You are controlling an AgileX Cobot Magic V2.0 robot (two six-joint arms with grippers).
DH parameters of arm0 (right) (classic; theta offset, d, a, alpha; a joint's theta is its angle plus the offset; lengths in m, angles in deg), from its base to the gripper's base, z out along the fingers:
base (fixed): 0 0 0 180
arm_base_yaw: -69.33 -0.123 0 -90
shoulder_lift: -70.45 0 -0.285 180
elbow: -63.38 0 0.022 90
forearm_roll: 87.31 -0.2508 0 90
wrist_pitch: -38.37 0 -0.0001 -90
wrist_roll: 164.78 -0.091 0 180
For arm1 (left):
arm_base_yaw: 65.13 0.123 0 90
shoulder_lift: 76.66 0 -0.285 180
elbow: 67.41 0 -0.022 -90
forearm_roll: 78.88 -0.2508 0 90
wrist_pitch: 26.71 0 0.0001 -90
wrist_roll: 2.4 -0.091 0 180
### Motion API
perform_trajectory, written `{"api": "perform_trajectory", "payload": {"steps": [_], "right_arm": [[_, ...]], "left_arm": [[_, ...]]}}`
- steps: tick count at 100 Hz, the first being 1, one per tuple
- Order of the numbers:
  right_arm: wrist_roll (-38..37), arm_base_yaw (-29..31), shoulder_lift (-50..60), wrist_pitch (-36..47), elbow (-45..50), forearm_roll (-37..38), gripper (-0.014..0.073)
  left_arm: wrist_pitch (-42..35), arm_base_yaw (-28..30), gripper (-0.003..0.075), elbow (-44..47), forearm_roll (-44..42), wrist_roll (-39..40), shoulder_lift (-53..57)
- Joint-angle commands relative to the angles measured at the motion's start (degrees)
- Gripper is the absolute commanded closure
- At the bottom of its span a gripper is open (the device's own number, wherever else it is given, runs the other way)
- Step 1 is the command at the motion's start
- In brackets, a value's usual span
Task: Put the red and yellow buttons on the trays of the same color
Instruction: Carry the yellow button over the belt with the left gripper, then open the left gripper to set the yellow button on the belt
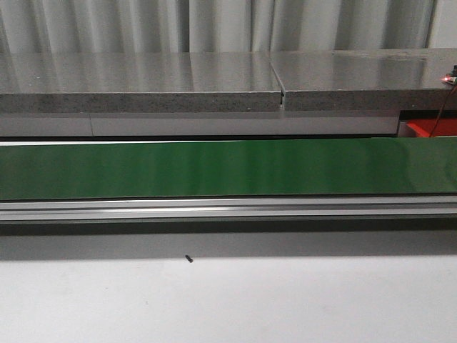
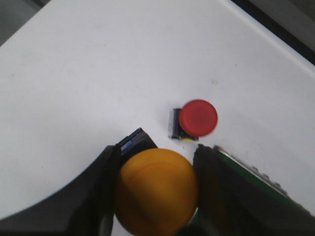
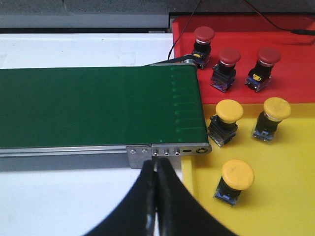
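Two buttons show by the left end effector (image 2: 156, 189): a yellow button (image 2: 156, 191) clamped between its fingers above the white bench (image 2: 88, 78), and a red button (image 2: 194, 119) lying loose just beyond. The step in hand looks like carrying yellow. Next it must reach the yellow tray (image 3: 290, 196), which holds three already beside the red tray (image 3: 295, 54). The right end effector (image 3: 156, 196) is pinched closed, empty, near the green belt (image 3: 98, 108).
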Motion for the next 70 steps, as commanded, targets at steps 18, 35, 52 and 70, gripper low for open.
{"api": "perform_trajectory", "payload": {"steps": [18,35,52,70], "right_arm": [[0.1,-0.1,-0.2,3.9,-1.3,0.6,0.066],[0.1,-0.1,-0.2,3.9,-1.3,0.6,0.066],[0.1,-0.1,-0.2,3.9,-1.3,0.6,0.066],[0.1,-0.1,-0.2,3.9,-1.3,0.6,0.066]], "left_arm": [[-1.5,-7.4,0.0626,5.4,0.4,-1.4,8.6],[-1.7,-10.2,0.0626,7.6,0.5,-1.4,8.6],[-0.9,-10.3,0.0626,9.0,3.3,-1.4,8.6],[-1.4,-10.3,0.0626,11.0,5.3,-1.4,8.5]]}}
